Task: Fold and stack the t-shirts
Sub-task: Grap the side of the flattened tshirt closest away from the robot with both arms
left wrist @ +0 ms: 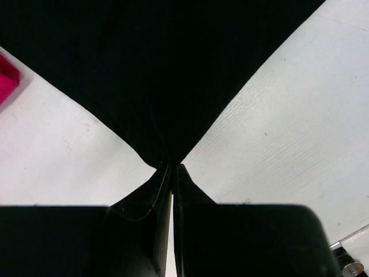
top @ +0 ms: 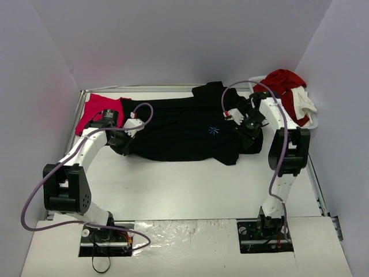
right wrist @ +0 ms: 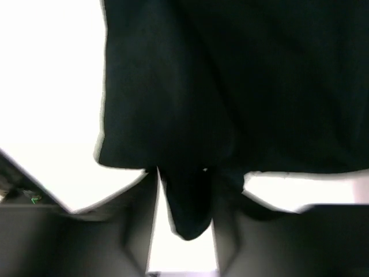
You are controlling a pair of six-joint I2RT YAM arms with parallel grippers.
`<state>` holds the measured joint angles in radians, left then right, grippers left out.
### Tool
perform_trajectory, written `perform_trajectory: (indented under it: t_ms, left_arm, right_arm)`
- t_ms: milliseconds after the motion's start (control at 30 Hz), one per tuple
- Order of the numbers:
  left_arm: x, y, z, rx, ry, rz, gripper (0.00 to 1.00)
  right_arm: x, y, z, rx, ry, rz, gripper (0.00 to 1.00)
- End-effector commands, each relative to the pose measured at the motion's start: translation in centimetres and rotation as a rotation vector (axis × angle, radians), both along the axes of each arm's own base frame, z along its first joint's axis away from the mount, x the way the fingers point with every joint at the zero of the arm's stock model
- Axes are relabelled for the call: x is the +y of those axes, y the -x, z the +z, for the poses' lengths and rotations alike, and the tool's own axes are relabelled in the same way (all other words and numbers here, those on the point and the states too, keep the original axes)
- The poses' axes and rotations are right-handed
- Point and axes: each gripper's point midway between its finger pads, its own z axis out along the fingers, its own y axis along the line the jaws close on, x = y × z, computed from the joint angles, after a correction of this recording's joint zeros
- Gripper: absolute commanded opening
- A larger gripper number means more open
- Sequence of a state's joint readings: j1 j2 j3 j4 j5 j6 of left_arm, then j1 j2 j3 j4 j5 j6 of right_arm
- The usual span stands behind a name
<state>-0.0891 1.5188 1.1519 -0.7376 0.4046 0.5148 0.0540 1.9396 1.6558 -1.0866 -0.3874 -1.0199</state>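
Observation:
The black t-shirt (top: 184,130) lies spread across the back of the table, its light-blue mark facing up. My left gripper (top: 122,137) is at its left end. In the left wrist view that gripper (left wrist: 173,167) is shut on a pinched point of the black t-shirt (left wrist: 161,69), which fans out taut from the tips. My right gripper (top: 242,130) is at the shirt's right end. In the right wrist view that gripper (right wrist: 181,173) has its jaws apart, and a fold of the black t-shirt (right wrist: 230,75) hangs down between them. The pink-red t-shirt (top: 95,109) lies folded at the back left and shows in the left wrist view (left wrist: 7,78).
A heap of red and white clothes (top: 291,95) sits at the back right corner. White walls (top: 173,40) close in the table on three sides. Purple cables (top: 43,190) loop beside each arm.

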Motion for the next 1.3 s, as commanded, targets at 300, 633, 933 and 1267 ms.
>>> perform_trajectory:
  t_ms: [300, 633, 933, 1267]
  left_arm:
    - [-0.3, 0.0, -0.2, 0.038, 0.016, -0.019, 0.02]
    - [-0.5, 0.0, 0.0, 0.035, 0.029, -0.02, 0.02]
    - [-0.5, 0.3, -0.2, 0.037, 0.03, -0.022, 0.02]
    - [-0.3, 0.3, -0.6, 0.046, 0.02, -0.019, 0.02]
  right_arm:
    - [-2.0, -6.8, -5.9, -0.019, -0.019, -0.317, 0.57]
    - [-2.4, -4.7, 1.0, -0.186, -0.036, -0.283, 0.63]
    - [-3.3, -3.0, 3.2, -0.248, 0.058, -0.212, 0.68]
    - [-6.1, 0.4, -1.4, -0.291, 0.191, 0.048, 0.62]
